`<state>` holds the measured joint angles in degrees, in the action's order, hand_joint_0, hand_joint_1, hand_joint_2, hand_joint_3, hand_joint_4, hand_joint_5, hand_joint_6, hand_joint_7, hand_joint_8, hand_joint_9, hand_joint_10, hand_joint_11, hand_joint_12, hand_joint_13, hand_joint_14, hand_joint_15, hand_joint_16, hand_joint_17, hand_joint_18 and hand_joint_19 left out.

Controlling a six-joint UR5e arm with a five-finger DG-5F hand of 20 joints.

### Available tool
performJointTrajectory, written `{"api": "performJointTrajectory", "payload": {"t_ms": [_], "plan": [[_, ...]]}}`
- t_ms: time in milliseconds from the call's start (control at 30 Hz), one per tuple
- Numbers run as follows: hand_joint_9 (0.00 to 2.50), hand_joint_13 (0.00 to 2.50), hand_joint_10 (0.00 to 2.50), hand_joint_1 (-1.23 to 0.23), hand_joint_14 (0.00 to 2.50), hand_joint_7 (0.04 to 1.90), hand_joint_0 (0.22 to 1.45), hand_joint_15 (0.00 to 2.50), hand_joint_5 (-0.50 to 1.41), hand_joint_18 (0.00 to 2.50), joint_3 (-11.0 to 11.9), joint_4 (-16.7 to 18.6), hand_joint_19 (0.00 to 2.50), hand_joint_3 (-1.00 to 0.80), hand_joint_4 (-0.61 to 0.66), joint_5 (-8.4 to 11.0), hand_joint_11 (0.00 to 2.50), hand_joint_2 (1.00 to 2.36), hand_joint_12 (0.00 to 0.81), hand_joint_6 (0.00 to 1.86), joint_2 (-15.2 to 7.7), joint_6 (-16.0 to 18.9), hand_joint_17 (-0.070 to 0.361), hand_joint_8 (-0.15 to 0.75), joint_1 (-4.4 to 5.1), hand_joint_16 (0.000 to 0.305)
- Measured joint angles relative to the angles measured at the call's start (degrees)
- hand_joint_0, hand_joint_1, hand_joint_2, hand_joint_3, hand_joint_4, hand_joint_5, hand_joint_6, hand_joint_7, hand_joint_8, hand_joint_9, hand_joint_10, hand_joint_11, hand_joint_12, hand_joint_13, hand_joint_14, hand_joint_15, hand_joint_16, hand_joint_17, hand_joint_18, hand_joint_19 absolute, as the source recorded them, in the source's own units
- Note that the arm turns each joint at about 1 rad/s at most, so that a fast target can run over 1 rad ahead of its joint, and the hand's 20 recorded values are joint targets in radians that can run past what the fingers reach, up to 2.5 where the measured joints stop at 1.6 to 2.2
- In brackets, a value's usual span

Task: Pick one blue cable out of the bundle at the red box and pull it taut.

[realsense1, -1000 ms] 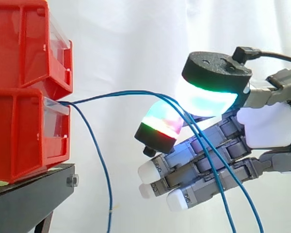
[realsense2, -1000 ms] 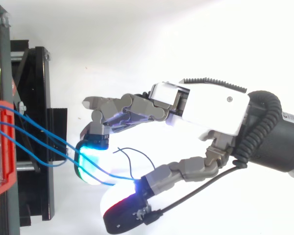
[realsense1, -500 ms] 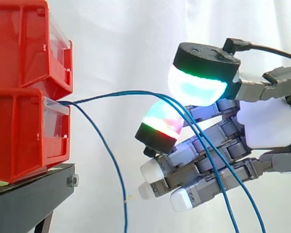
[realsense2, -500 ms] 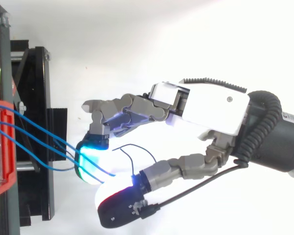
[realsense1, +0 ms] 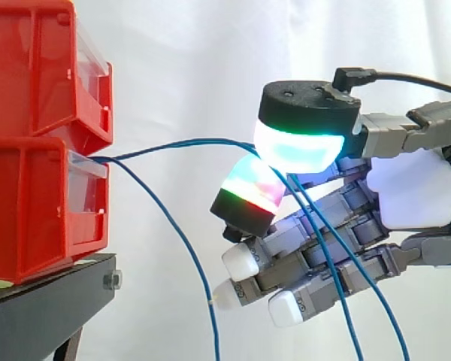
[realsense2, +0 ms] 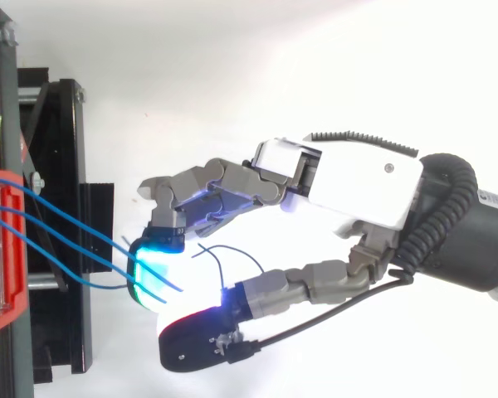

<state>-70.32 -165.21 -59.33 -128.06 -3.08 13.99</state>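
The hand (realsense1: 413, 188) lay at 3 o'clock, two cables (realsense1: 173, 144) passing through it; whether it gripped them could not be told. Red bins (realsense1: 30, 68) stood at 9 o'clock on a stand (realsense1: 45, 312). The blue cables left the lower bin (realsense1: 30, 210), a third hanging toward 6 o'clock.

Hand (realsense2: 349, 178): white palm shell with a ribbed black strip along one edge. Fingers (realsense1: 282, 233) of grey links, small white tips. Thick pads (realsense1: 297, 147) black-capped, glowing cyan-green and red-green. Wrist (realsense2: 473, 240) black, cylindrical.
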Motion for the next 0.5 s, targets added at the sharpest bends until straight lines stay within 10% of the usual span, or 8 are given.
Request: {"api": "performJointTrajectory", "payload": {"t_ms": [500], "plan": [[0.33, 0.22, 0.01, -0.93, 0.01, 1.00, 0.59, 0.13, -0.26, 0.52, 0.01, -0.09, 0.31, -0.50, 0.28, 0.01, 0.59, 1.00, 0.415, 0.83, 0.01, 0.26, 0.137, 0.344, 0.07, 0.061]]}}
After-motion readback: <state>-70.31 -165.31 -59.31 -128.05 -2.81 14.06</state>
